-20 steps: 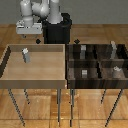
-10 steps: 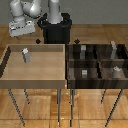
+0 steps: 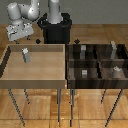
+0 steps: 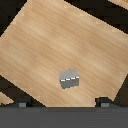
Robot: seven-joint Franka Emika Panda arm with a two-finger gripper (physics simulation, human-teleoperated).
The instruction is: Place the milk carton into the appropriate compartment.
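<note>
Exterior view:
- My arm: has swung toward the exterior view's left over the last sec. Wrist unit now hangs over the back-left corner of the light bin; a sec ago it sat nearer the middle of that back wall.
- My gripper (image 3: 21, 36): above and behind the bin's back rim, well apart from the carton, touching nothing. Fingers too small and blurred here; cannot tell apart or together from this view.
- Milk carton (image 3: 25, 55): upright on the light bin's floor, back-left part, near the back wall. Same spot and pose as in both earlier frames, so not yet handled.
- Light wooden bin (image 3: 10, 80): big, open-topped, on thin legs, on the exterior view's left. Holds the carton only.
- Dark divided bin (image 3: 68, 65): just beside the light bin, on the exterior view's right. Four compartments, small grey objects among the dividers. Which compartment suits the carton: can't say from here.

Wrist view:
- Carton (image 4: 69, 79): seen from above, pale top w/ grey side, alone on the light wood floor, near frame centre.
- Fingertips (image 4: 22, 103): two dark tips at the frame's lower edge, set wide, nothing between them. Gripper reads as spread and empty.

Meaning for task: the swing has put me roughly over the carton, camera looking down on it. Judged stage: approach only, early. Descent, grasp, carry to dark bin all still to do.
</note>
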